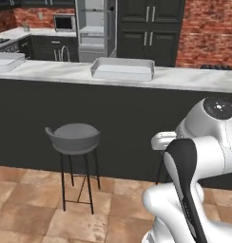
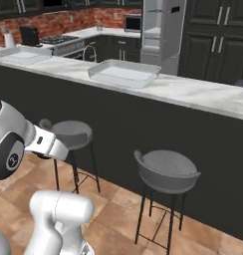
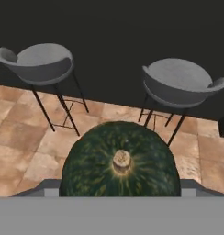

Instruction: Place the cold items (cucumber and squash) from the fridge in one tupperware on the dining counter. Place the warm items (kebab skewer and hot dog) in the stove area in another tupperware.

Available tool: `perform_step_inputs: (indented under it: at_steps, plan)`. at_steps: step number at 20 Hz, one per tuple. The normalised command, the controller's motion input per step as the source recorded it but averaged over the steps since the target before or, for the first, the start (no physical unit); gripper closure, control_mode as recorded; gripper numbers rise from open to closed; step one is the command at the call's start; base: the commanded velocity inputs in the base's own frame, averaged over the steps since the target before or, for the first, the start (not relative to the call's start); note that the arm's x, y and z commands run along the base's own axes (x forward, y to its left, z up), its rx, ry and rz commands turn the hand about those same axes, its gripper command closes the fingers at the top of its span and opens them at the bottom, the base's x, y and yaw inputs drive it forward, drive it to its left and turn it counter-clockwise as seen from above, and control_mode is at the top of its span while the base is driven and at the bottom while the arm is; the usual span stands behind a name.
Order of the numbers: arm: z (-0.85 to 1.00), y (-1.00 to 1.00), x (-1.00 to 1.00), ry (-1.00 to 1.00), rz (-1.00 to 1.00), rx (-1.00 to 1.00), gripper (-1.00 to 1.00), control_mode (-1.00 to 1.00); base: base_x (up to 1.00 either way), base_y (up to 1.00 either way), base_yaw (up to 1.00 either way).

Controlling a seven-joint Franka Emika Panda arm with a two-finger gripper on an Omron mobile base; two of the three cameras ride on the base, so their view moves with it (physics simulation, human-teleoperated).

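Squash [image 3: 120, 160] sits right up against my hand camera, dark green with a tan stem stub facing me, low in the frame where the fingers would rise. I can't see the fingertips themselves, since the squash covers them, but the jaws stand wide and the squash fills the space between them, so I read it as gripped across its broad body.

Beyond the squash, past the fingers, I see 2 grey stools: 1 stool [image 3: 40, 62] to the upper left and a second stool [image 3: 180, 82] to the upper right, both on the tan tile floor [image 3: 22, 137] against the dark counter front.

From the base cameras, the arm [image 1: 198, 156] is folded low in front of the counter [image 1: 184, 78], well below its marble top. On that top I see 2 white tupperwares: 1 tupperware [image 1: 122, 69] near the middle, directly above the stools, and a second tupperware [image 1: 6, 61] far off to the left. Both look empty from here. Behind the counter stands the fridge [image 1: 94, 28], its door open with bare shelves showing.
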Motion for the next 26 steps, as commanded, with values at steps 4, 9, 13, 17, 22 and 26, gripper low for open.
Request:
perform_step_inputs:
  at_steps: [4, 9, 13, 17, 22, 26]
  plan:
    - [0.00, 0.00, 0.00, 0.00, 0.00, 0.00, 1.00, 1.00, 0.37, 1.00, -0.26]
    - [0.00, 0.00, 0.00, 0.00, 0.00, 0.00, 1.00, 1.00, 0.38, 1.00, -0.25]
    - [0.00, 0.00, 0.00, 0.00, 0.00, 0.00, 1.00, 1.00, 0.29, 1.00, -0.25]
    - [0.00, 0.00, 0.00, 0.00, 0.00, 0.00, 1.00, 1.00, 0.23, 1.00, -0.22]
    - [0.00, 0.00, 0.00, 0.00, 0.00, 0.00, 1.00, 1.00, 0.31, 1.00, -0.18]
    - [0.00, 0.00, 0.00, 0.00, 0.00, 0.00, 1.00, 1.00, 0.24, 0.92, -0.12]
